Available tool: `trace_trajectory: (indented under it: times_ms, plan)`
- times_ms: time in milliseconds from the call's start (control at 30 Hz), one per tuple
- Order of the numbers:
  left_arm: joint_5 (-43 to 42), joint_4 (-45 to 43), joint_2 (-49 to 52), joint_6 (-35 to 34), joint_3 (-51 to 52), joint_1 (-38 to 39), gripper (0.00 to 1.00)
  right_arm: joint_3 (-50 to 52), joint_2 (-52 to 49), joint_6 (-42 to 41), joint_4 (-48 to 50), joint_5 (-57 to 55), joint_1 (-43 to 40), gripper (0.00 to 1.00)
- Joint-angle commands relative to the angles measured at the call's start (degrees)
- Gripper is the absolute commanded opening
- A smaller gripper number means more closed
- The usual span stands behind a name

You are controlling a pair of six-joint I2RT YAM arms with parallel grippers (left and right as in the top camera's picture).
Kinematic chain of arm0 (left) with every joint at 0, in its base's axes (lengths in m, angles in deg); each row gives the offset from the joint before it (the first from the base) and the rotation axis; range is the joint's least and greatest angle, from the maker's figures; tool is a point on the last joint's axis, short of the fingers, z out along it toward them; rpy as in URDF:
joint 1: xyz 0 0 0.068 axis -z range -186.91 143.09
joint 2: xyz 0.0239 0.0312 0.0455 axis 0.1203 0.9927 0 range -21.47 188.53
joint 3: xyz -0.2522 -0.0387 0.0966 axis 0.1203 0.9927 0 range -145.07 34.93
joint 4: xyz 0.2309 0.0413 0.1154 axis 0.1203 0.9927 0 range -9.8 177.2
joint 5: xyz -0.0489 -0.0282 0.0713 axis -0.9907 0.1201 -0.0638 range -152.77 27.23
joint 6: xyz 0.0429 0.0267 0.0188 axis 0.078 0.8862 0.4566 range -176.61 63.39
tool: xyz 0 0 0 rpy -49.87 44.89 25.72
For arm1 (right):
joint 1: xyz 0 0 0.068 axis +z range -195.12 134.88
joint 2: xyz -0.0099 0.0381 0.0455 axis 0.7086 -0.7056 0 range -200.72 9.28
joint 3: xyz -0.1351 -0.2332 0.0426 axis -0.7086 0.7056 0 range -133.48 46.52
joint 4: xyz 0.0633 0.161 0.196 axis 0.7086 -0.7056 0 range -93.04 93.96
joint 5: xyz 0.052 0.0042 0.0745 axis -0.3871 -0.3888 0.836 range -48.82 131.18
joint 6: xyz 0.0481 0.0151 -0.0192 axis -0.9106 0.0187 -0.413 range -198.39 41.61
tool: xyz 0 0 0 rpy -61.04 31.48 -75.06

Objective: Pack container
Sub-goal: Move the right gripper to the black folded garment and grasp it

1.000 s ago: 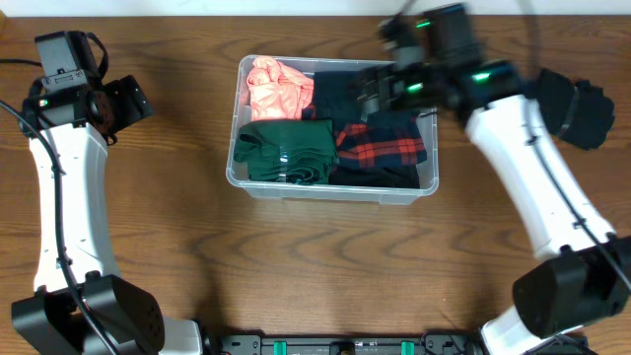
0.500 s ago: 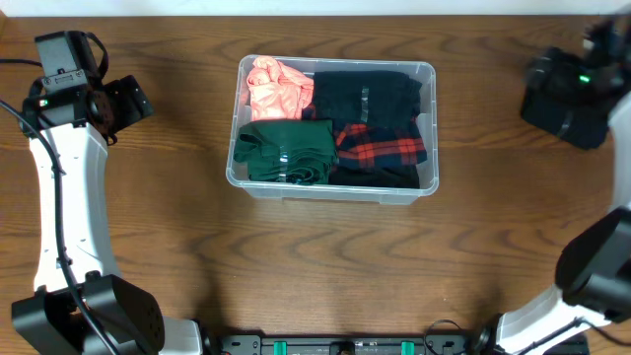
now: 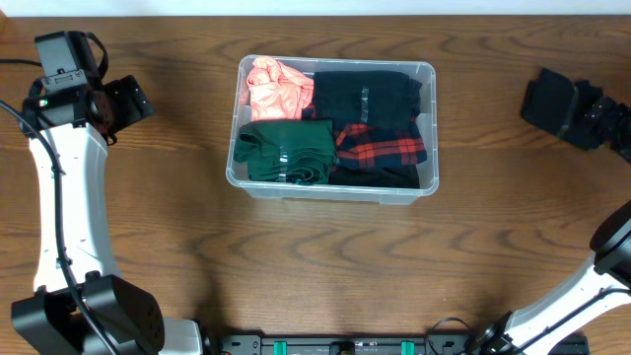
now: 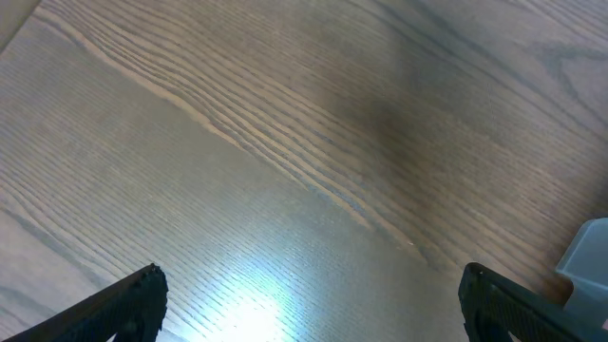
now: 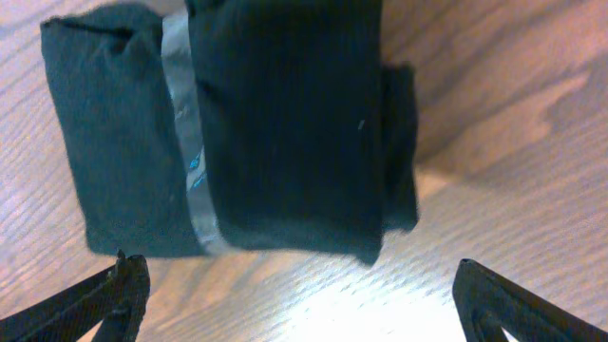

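Observation:
The clear container stands at the table's middle. It holds a pink cloth, a black cloth, a green cloth and a red-plaid cloth. A folded black garment with a grey band lies on the table at the far right; it also fills the top of the right wrist view. My right gripper is open and empty, just beside this garment. My left gripper is open and empty over bare wood, left of the container.
A pale grey-blue corner shows at the right edge of the left wrist view; I cannot tell what it is. Bare wooden tabletop lies in front of the container.
My right arm has swung away from above the container's back right to the far right edge, beside the black garment. The left arm has not moved.

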Motion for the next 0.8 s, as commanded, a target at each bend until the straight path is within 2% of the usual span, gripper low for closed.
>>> trace_trajectory:
  times_ms: [0, 600, 767]
  plan:
    - [0.5, 0.0, 0.0, -0.5, 0.0, -0.2, 0.98, -0.4, -0.5, 5.0, 2.1, 1.1, -0.1, 0.99]
    - [0.5, 0.0, 0.0, -0.5, 0.0, -0.2, 0.98, -0.4, -6.9, 6.5, 12.2, 1.4, -0.1, 0.88]
    - [0.5, 0.0, 0.0, -0.5, 0.0, -0.2, 0.98, -0.4, -9.1, 6.4, 12.8, 2.0, -0.1, 0.77]
